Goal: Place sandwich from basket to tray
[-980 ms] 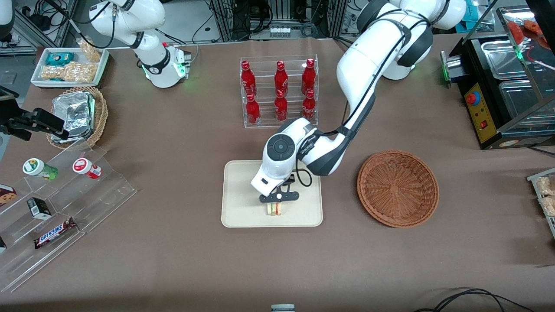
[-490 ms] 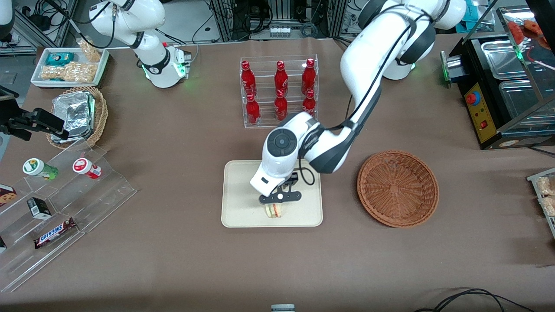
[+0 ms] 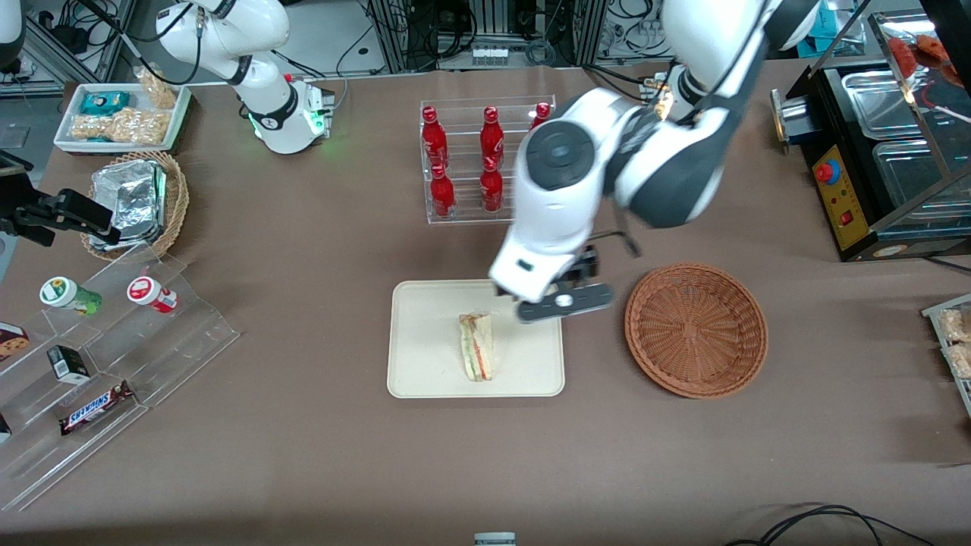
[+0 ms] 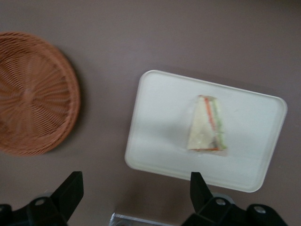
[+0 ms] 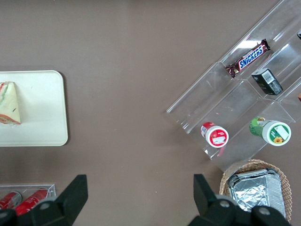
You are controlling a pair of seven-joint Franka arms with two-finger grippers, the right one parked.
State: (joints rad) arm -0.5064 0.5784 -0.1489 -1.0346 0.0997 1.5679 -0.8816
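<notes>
In the front view, the tray's (image 3: 425, 364) corner at 1 o'clock is covered by the tool (image 3: 565, 303), which hangs above it with fingers (image 4: 70, 188) spread apart. The bottle rack's (image 3: 455, 163) 3 o'clock end is hidden by the left arm (image 3: 576, 174). The basket (image 4: 33, 94) is cut off by the left wrist view's edge, and the sandwich (image 5: 8, 103) by the right wrist view's.

1. The sandwich (image 4: 207, 125) lies flat on the tray (image 4: 155, 122), alone.
2. The basket (image 4: 33, 92) is beside the tray, not touching it.
3. The gripper (image 4: 134, 197) hangs above the table, fingers (image 4: 70, 190) spread wide, holding nothing.
</notes>
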